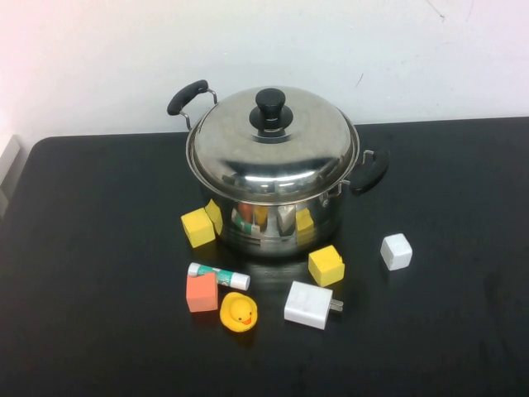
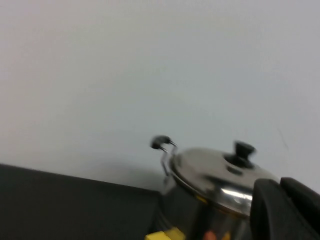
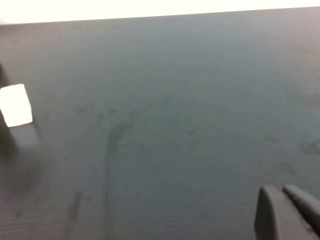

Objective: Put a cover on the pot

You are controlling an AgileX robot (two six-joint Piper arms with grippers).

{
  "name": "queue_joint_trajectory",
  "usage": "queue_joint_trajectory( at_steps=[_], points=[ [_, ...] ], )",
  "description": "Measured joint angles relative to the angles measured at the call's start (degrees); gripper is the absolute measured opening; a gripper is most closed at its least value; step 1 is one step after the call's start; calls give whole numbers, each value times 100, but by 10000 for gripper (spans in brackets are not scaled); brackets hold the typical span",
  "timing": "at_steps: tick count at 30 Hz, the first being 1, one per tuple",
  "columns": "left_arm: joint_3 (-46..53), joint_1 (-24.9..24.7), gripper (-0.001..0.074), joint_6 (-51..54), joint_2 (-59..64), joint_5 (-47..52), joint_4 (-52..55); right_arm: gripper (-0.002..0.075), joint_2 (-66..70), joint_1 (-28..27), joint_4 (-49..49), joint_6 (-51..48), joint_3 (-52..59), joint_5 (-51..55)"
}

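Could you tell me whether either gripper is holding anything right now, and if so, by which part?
Nothing is held. The lid sits on the pot untouched. The left gripper and right gripper appear only in their wrist views, gripping nothing.

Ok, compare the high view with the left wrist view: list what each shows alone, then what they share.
Only the high view: the whole black table, the pot's right handle, the rubber duck, orange block, glue stick, white charger, white cube and the near yellow cube. No arm appears there.

Only the left wrist view: the left gripper, a dark finger beside the pot.

Both: the pot, its lid seated on top with the black knob, and the left handle.

The right gripper appears only in its own wrist view.
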Motion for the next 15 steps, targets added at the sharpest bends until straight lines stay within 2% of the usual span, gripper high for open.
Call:
queue_joint_trajectory(
  at_steps=[3, 7, 11, 15],
  points=[
    [454, 0, 0, 86, 3, -760, 337, -2, 0, 0, 0, 0, 0, 0],
    [481, 0, 0, 81, 3, -1129, 445, -2, 0, 0, 0, 0, 0, 0],
    [481, 0, 0, 81, 3, -1048, 326, -2, 0, 0, 0, 0, 0, 0],
    [481, 0, 0, 290, 3, -254, -391, -2, 0, 0, 0, 0, 0, 0]
  ],
)
